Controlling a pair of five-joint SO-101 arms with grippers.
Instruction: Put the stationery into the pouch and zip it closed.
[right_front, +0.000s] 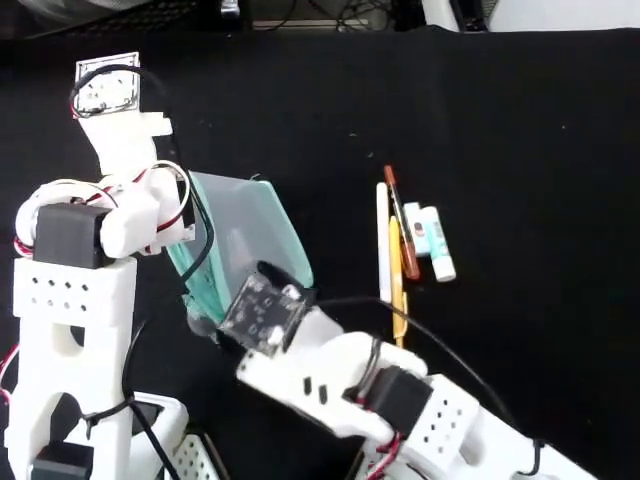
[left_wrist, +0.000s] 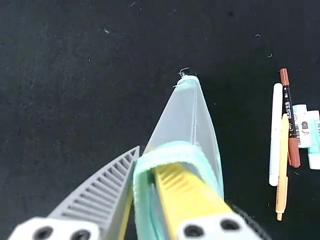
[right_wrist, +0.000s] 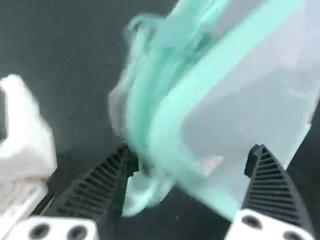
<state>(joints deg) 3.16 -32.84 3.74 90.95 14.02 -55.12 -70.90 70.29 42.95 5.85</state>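
The left pincer (left_wrist: 148, 159) was closed on the pouch (left_wrist: 187, 115). Its yellow finger (left_wrist: 185, 192) sat inside the open mouth with the pale green rim looped around it, and its grey ribbed finger (left_wrist: 107, 192) lay against the outside of the wall. From that grip the clear pouch ran away from the pincer, narrowing to a far corner over the black counter (left_wrist: 75, 75).

The right pincer (right_wrist: 191, 149) was open. Its two black ribbed fingers (right_wrist: 102, 187) were spread wide on either side of the pouch's green-edged end, which was bunched up between them. Whether either finger touched the fabric could not be told.

In the high view the left arm (right_front: 100, 225) stood at one side of the counter. The pouch slanted from it towards the right arm (right_front: 350, 385), whose wrist sat at the pouch's lower end.

The stationery lay outside the pouch, apart from it on the right arm's side, in a tight row. A white pen (right_front: 382, 240) was nearest the pouch, with a brown marker (right_front: 400, 215) just beside it. A yellow pen (right_front: 398, 290) lay between and partly over those two. A first tube (right_front: 417, 230) and a second tube (right_front: 439, 250), both short and white and teal, lay side by side at the marker's far side
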